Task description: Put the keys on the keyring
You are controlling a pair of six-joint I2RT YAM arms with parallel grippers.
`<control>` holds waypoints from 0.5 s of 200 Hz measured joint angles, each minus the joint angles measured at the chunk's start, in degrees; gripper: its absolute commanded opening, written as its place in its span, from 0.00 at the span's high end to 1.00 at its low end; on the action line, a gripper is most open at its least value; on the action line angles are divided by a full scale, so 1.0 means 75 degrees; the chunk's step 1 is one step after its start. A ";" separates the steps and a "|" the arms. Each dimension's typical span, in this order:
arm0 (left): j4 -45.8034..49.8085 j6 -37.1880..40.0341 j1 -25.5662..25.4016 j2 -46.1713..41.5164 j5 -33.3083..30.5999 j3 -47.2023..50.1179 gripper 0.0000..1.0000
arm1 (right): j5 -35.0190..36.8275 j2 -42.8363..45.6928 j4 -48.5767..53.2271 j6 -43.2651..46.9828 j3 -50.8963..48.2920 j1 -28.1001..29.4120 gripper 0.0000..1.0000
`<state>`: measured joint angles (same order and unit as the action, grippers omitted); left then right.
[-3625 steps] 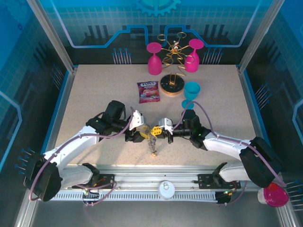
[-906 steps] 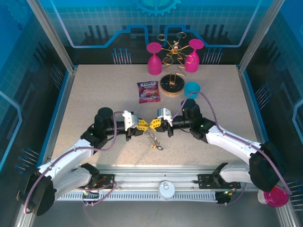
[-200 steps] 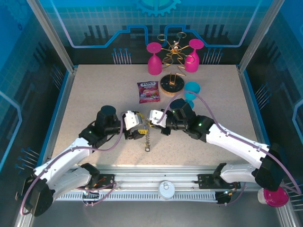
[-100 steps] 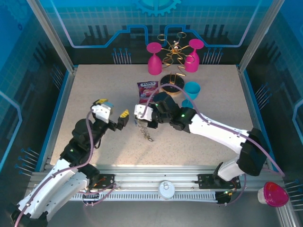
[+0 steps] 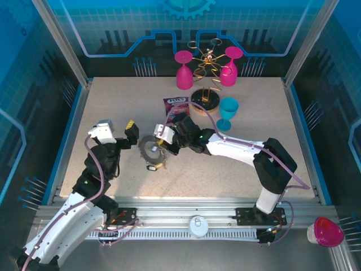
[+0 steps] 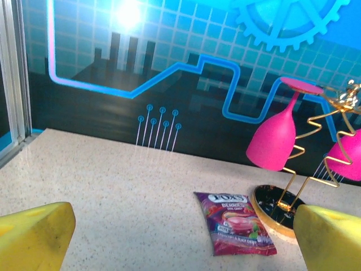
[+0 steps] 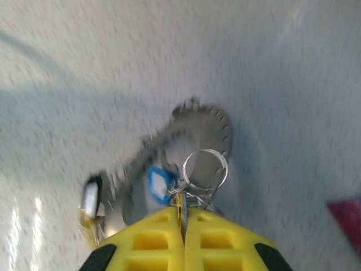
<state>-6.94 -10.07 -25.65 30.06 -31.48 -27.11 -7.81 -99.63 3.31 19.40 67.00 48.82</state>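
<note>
left gripper (image 5: 117, 130): up off the table (image 5: 113, 96), yellow fingers (image 6: 34, 237) spread wide, nothing between them.
right gripper (image 7: 183, 220): pinched tight on a thin wire loop (image 7: 206, 166) of the keyring.
keyring (image 5: 149, 151): big grey ring at 8 o'clock from the right gripper in the top view, near the table's middle. It is blurry, so I cannot tell if it touches the table.
keys (image 5: 152, 167): one pale key at 6 o'clock of the ring. A blue tag (image 7: 158, 183) is right by the pinched fingers.
left gripper and ring: the gripper is at 10 o'clock of the ring, apart from it.
candy bag (image 5: 176, 108): flat on the table, at 1 o'clock from the right gripper.
pink glasses (image 5: 183, 73): upside down on the gold rack (image 5: 206, 59), at 12 o'clock.
</note>
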 measured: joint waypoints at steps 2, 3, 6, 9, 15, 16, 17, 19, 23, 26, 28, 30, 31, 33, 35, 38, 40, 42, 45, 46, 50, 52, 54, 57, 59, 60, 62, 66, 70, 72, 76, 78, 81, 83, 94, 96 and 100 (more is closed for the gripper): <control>-0.0003 -0.0026 0.0000 0.0017 -0.0006 0.0015 0.01 | 0.0079 0.0000 0.0015 0.0015 -0.0061 -0.0017 1.00; -0.0006 -0.0029 0.0000 0.0023 -0.0006 0.0020 0.01 | 0.0099 0.0000 0.0026 0.0017 -0.0082 -0.0020 1.00; -0.0020 -0.0029 0.0000 0.0047 -0.0009 0.0038 0.01 | 0.0192 0.0000 0.0076 0.0052 -0.0169 -0.0026 1.00; -0.0041 -0.0061 0.0003 0.0076 -0.0023 0.0055 0.01 | 0.0291 0.0000 0.0111 0.0105 -0.0254 -0.0044 1.00; -0.0102 -0.0076 0.0006 0.0140 -0.0032 0.0093 0.01 | 0.0510 0.0000 0.0248 0.0213 -0.0414 -0.0055 1.00; -0.0108 -0.0079 0.0006 0.0146 -0.0032 0.0096 0.01 | 0.0539 0.0000 0.0262 0.0230 -0.0431 -0.0055 1.00; -0.0122 -0.0076 0.0006 0.0157 -0.0032 0.0105 0.01 | 0.0560 0.0000 0.0283 0.0239 -0.0449 -0.0055 1.00; -0.0134 -0.0076 0.0009 0.0175 -0.0032 0.0117 0.01 | 0.0641 0.0000 0.0338 0.0286 -0.0504 -0.0055 1.00; -0.0172 -0.0076 0.0009 0.0216 -0.0035 0.0137 0.01 | 0.0831 0.0003 0.0458 0.0391 -0.0603 -0.0055 1.00; -0.0204 -0.0076 0.0012 0.0248 -0.0035 0.0154 0.01 | 0.0950 0.0003 0.0542 0.0463 -0.0670 -0.0052 1.00; -0.0216 -0.0073 0.0015 0.0265 -0.0032 0.0163 0.01 | 0.1023 0.0006 0.0577 0.0513 -0.0705 -0.0052 1.00; -0.0239 -0.0073 0.0015 0.0289 -0.0032 0.0175 0.01 | 0.1102 0.0015 0.0632 0.0560 -0.0752 -0.0052 1.00; -0.0254 -0.0076 0.0015 0.0300 -0.0035 0.0184 0.01 | 0.1131 0.0015 0.0653 0.0574 -0.0769 -0.0052 1.00; -0.0277 -0.0073 0.0015 0.0321 -0.0032 0.0198 0.01 | 0.1221 0.0015 0.0714 0.0632 -0.0810 -0.0052 1.00; -0.0297 -0.0073 0.0015 0.0341 -0.0032 0.0207 0.01 | 0.1326 0.0023 0.0772 0.0699 -0.0854 -0.0052 1.00; -0.0332 -0.0073 0.0017 0.0379 -0.0035 0.0233 0.01 | 0.1448 0.0026 0.0866 0.0769 -0.0903 -0.0052 1.00; -0.0347 -0.0067 0.0017 0.0393 -0.0035 0.0242 0.01 | 0.1562 0.0029 0.0947 0.0842 -0.0941 -0.0052 1.00; -0.0358 -0.0067 0.0026 0.0423 -0.0035 0.0256 0.01 | 0.1620 0.0035 0.0979 0.0880 -0.0962 -0.0052 1.00; -0.0379 -0.0061 0.0032 0.0455 -0.0035 0.0277 0.01 | 0.1757 0.0041 0.1081 0.0953 -0.1005 -0.0052 1.00; -0.0385 -0.0055 0.0035 0.0466 -0.0035 0.0289 0.01 | 0.1824 0.0041 0.1131 0.0997 -0.1023 -0.0052 1.00; -0.0405 -0.0044 0.0044 0.0516 -0.0035 0.0312 0.01 | 0.2002 0.0050 0.1250 0.1090 -0.1064 -0.0052 1.00; -0.0423 -0.0041 0.0044 0.0539 -0.0035 0.0329 0.01 | 0.2095 0.0052 0.1309 0.1142 -0.1087 -0.0052 1.00; -0.0443 -0.0026 0.0052 0.0562 -0.0041 0.0347 0.01 | 0.2186 0.0052 0.1376 0.1192 -0.1102 -0.0050 1.00; -0.0460 -0.0015 0.0058 0.0600 -0.0038 0.0370 0.01 | 0.2326 0.0055 0.1463 0.1259 -0.1128 -0.0047 1.00; -0.0472 -0.0012 0.0058 0.0627 -0.0041 0.0385 0.01 | 0.2419 0.0058 0.1513 0.1303 -0.1142 -0.0047 0.99; -0.0478 -0.0006 0.0061 0.0635 -0.0044 0.0388 0.01 | 0.2465 0.0061 0.1547 0.1326 -0.1151 -0.0047 0.99; -0.0490 0.0009 0.0067 0.0664 -0.0044 0.0402 0.01 | 0.2579 0.0064 0.1606 0.1384 -0.1172 -0.0044 0.97; -0.0498 0.0017 0.0073 0.0714 -0.0044 0.0431 0.01 | 0.2742 0.0070 0.1711 0.1457 -0.1198 -0.0035 0.96; -0.0513 0.0079 0.0079 0.0764 -0.0050 0.0455 0.01 | 0.2967 0.0076 0.1868 0.1545 -0.1224 -0.0029 0.94; -0.0519 0.0093 0.0079 0.0781 -0.0050 0.0466 0.01 | 0.3019 0.0079 0.1906 0.1571 -0.1233 -0.0023 0.92; -0.0530 0.0146 0.0087 0.0816 -0.0055 0.0484 0.01 | 0.3209 0.0085 0.2031 0.1638 -0.1265 -0.0012 0.89; -0.0533 0.0163 0.0090 0.0833 -0.0055 0.0495 0.01 | 0.3290 0.0085 0.2101 0.1676 -0.1279 -0.0006 0.88; -0.0536 0.0189 0.0096 0.0857 -0.0058 0.0504 0.01 | 0.3416 0.0087 0.2200 0.1693 -0.1297 0.0009 0.84; -0.0539 0.0227 0.0102 0.0874 -0.0058 0.0516 0.01 | 0.3477 0.0090 0.2238 0.1722 -0.1303 0.0017 0.80; -0.0554 0.0402 0.0117 0.0944 -0.0064 0.0554 0.01 | 0.3952 0.0090 0.2614 0.1868 -0.1378 0.0076 0.69; -0.0554 0.0431 0.0117 0.0953 -0.0064 0.0557 0.01 | 0.4007 0.0090 0.2652 0.1833 -0.1390 0.0085 0.68; -0.0568 0.0513 0.0119 0.0991 -0.0079 0.0571 0.01 | 0.4173 0.0093 0.2777 0.1950 -0.1428 0.0102 0.65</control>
<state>-11.20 -6.22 -24.75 37.50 -32.08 -22.83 23.49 -98.94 24.14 34.02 56.29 49.58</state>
